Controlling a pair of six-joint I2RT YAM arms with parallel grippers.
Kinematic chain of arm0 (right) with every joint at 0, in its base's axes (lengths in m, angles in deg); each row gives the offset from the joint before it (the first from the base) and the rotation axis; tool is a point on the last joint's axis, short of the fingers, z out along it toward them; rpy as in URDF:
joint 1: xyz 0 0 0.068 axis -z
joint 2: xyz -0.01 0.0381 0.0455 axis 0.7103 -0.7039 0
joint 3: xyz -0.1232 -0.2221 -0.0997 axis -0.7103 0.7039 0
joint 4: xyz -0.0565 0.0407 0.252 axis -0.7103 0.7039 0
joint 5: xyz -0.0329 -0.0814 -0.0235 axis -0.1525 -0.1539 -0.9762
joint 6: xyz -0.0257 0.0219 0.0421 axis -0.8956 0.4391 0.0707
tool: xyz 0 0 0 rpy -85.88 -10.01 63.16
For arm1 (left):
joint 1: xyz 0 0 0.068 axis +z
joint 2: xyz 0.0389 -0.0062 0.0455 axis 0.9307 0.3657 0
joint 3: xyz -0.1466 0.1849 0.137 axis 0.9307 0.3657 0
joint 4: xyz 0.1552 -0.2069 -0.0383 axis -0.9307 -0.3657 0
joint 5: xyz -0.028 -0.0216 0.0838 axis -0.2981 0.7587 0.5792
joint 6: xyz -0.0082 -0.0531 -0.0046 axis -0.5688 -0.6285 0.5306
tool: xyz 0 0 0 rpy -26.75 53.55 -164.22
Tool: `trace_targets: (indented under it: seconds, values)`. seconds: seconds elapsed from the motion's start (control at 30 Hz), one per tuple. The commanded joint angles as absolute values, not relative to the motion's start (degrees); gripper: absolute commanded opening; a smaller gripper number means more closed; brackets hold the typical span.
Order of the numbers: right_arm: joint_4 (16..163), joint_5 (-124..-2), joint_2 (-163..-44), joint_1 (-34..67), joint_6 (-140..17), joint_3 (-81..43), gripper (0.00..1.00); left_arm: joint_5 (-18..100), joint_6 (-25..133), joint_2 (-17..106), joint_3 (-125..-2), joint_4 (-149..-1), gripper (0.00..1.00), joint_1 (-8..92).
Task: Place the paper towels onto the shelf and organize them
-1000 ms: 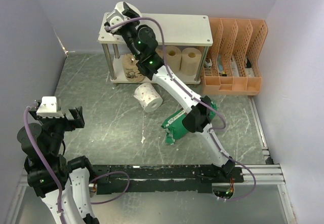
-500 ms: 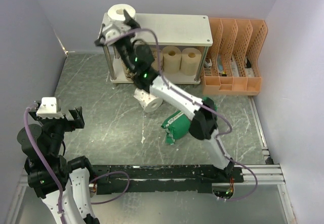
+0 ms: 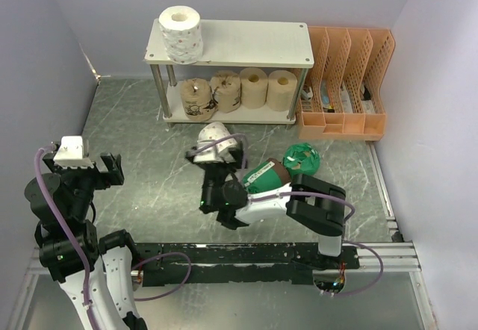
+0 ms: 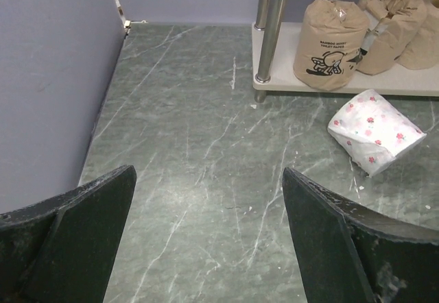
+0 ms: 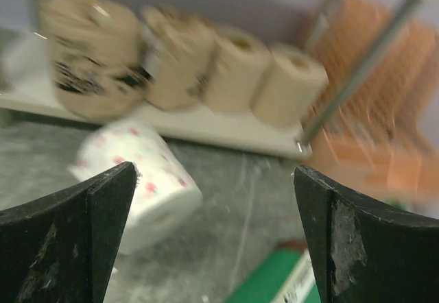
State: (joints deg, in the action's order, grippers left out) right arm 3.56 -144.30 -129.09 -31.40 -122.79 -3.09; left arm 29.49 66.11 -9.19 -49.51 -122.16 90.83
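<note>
The shelf (image 3: 246, 42) stands at the back. One white roll (image 3: 179, 31) stands on its top board at the left. Four tan rolls sit on the lower board, the labelled one (image 3: 196, 100) leftmost. A white flowered roll (image 3: 213, 131) lies on the floor in front of the shelf. It also shows in the left wrist view (image 4: 376, 130) and in the right wrist view (image 5: 137, 179). Two green-wrapped rolls (image 3: 302, 156) lie to its right. My right gripper (image 3: 216, 155) (image 5: 214, 168) is open and empty, held well above the floor, near the flowered roll. My left gripper (image 3: 82, 167) (image 4: 208, 171) is open and empty at the near left.
An orange perforated file rack (image 3: 347, 83) stands right of the shelf. Grey walls close the left, back and right sides. A black rail (image 3: 246, 255) runs along the near edge. The shelf's metal leg (image 4: 273, 15) is ahead of my left gripper.
My right arm has let go of the white roll on the shelf's top board and drawn back down towards the flowered roll. The left arm has barely moved.
</note>
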Motion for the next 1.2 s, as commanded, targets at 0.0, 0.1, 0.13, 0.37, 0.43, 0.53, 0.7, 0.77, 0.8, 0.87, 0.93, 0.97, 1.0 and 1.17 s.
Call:
trace_targets:
  seconds: [0.0, 0.1, 0.13, 0.37, 0.43, 0.53, 0.7, 0.77, 0.8, 0.87, 0.93, 0.97, 1.0, 1.17]
  values:
    - [-15.57, -163.12, -124.07, -29.39, -100.73, 3.05, 0.98, 27.24, 66.50, -8.70, -49.32, -120.40, 0.98, 91.42]
    - [-15.62, -166.51, -124.87, -27.15, -97.93, 2.85, 0.96, 26.77, 66.68, -8.13, -49.32, -120.35, 0.98, 91.41]
    - [-15.57, -166.84, -125.48, -26.96, -98.41, 1.98, 0.96, 26.57, 66.70, -7.76, -49.32, -120.35, 0.98, 91.41]
    - [-15.49, -170.63, -130.28, -30.34, -96.53, -6.76, 0.99, 26.83, 66.57, -5.97, -49.31, -120.39, 0.98, 91.44]
    - [-15.53, -170.63, -133.02, -31.25, -94.95, -9.73, 0.99, 26.81, 66.61, -5.96, -49.32, -120.42, 0.98, 91.40]
    - [-15.61, -170.58, -137.13, -32.09, -95.46, -14.71, 1.00, 26.83, 66.61, -5.72, -49.27, -120.41, 0.98, 91.42]
    - [-15.59, -162.21, -141.25, -32.89, -114.21, -22.48, 1.00, 27.15, 66.53, -4.93, -49.26, -120.30, 0.98, 91.40]
    - [-15.52, -156.09, -139.11, -33.08, -123.35, -21.51, 1.00, 27.26, 66.44, -4.77, -49.30, -120.39, 0.98, 91.41]
    - [-15.37, -153.39, -138.34, -33.04, -129.14, -20.84, 1.00, 27.36, 66.44, -4.73, -49.24, -120.34, 0.98, 91.41]
    - [-5.50, -147.69, -133.95, -32.73, -137.38, -18.30, 1.00, 27.32, 66.43, -4.88, -49.30, -120.37, 0.98, 91.41]
    - [10.25, -140.25, -127.58, -31.94, -134.07, -12.63, 1.00, 27.28, 66.52, -5.03, -49.32, -120.37, 0.98, 91.40]
    - [24.08, -136.42, -122.93, -30.80, -126.98, -9.64, 1.00, 27.09, 66.53, -5.05, -49.26, -120.40, 0.98, 91.41]
    - [42.22, -131.05, -117.84, -29.63, -116.49, -9.41, 1.00, 27.08, 66.53, -5.00, -49.28, -120.31, 0.98, 91.45]
    - [80.56, -95.94, -96.89, -13.18, -79.31, -10.95, 1.00, 27.23, 66.52, -4.78, -49.23, -120.27, 0.98, 91.58]
